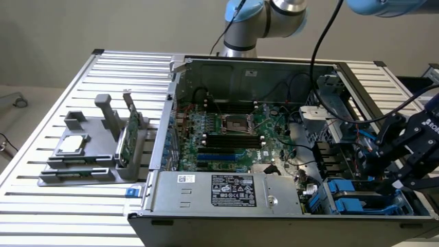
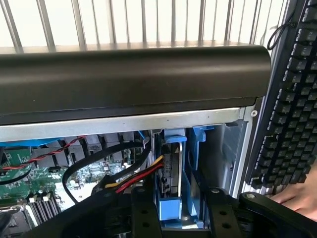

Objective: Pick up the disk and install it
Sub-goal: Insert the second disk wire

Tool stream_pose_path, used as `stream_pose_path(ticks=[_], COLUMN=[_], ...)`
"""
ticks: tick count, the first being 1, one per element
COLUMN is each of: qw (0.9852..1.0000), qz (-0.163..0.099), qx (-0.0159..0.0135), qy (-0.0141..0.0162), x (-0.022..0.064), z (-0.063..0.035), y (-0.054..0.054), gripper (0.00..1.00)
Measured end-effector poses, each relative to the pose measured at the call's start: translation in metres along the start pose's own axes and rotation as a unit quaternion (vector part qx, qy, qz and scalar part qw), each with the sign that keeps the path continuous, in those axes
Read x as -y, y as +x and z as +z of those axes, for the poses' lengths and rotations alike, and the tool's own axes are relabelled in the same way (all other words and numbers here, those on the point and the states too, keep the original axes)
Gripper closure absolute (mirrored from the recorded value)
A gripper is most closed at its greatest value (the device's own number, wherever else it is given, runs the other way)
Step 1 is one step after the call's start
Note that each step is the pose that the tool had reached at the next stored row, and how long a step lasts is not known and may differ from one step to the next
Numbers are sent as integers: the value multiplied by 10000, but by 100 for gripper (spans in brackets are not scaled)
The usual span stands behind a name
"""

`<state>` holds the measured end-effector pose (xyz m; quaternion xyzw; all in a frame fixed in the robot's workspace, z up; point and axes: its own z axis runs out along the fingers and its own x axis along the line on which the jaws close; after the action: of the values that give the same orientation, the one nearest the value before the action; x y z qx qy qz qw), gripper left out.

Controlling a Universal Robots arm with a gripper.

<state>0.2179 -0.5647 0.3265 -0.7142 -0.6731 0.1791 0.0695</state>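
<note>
blue plastic frames the disk [image 2: 171, 171], a flat grey metal slab standing on edge in the drive bay of the computer case [image 1: 240, 77], at the lower right of the exterior view. your gripper [image 2: 181, 215] holds its black, bolt-studded fingers [image 2: 143, 213] part open near that carrier, not grasping it. a bundle of red, yellow and black wires [image 2: 141, 176] runs just beside the disk. in the exterior view the case lies open on a ribbed aluminium table [image 1: 61, 211]. you see the green motherboard [image 1: 226, 134] at its centre and a boxy grey power supply [image 1: 219, 190] with a printed label along the lower edge. at the left of that frame, a grey moulded holder [image 1: 82, 172] carries a thin green circuit card [image 1: 130, 136] upright and a small square silver chip [image 1: 72, 145] lying flat. beyond the case wall sit a black keyboard [image 2: 287, 99] and a person's hand [image 2: 299, 196].
</note>
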Motion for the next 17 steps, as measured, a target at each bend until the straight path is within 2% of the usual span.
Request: stream_pose_path(ticks=[6,17], qw=[10000,10000], qz=[-1,17], qx=[2,-5], qy=[30,36], x=[23,85], z=[-63,-231], y=[-14,-43], gripper=[58,58])
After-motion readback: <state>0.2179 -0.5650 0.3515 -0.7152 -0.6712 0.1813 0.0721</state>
